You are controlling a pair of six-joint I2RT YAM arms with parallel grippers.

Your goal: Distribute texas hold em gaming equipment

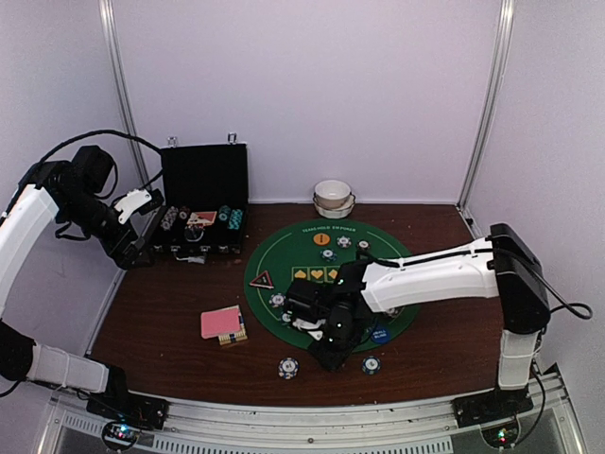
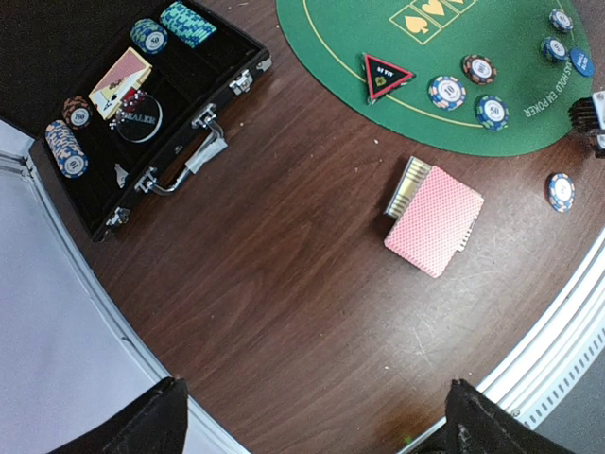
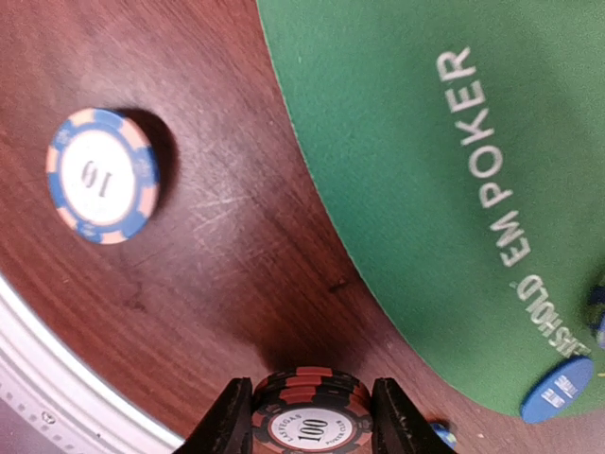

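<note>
Our right gripper [image 3: 310, 395] pinches the red chip [image 3: 310, 427] by its rim, likely light, stiff and slippery; our left gripper [image 2: 312, 416] gapes wide

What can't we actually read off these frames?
Right hand: top view, its own wrist covers the fingers and whatever they hold.
Red-black chip between those fingers: right wrist view, bottom edge cuts it off.
Card deck: left wrist view, face down, faces hidden.
Clear disc in the case: lettering blurred, left wrist view.
Bowls: top view, insides too small to tell.
</note>
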